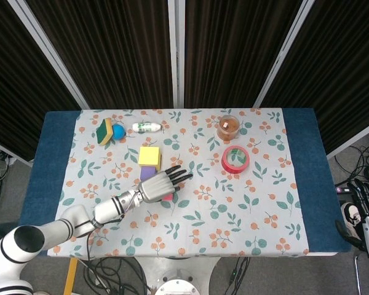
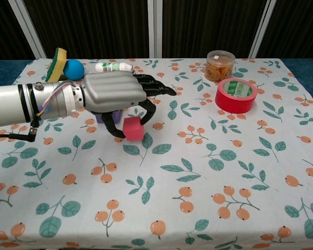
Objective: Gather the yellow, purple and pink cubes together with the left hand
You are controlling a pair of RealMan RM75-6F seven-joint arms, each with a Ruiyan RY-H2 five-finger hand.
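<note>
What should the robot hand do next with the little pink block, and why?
Probably carry it a bit further toward the purple cube and set it down. The left hand holds the pink cube, seemingly just off the cloth, and the purple and yellow cube already touch.

In the chest view the left hand [image 2: 112, 96] covers part of the purple cube [image 2: 100, 117] and hides the yellow cube entirely. From the head view, only a sliver of the pink cube [image 1: 168, 197] shows beneath the fingers. The right hand [image 1: 364, 198] sits at the frame's right edge, partly cut off, its pose unclear.
</note>
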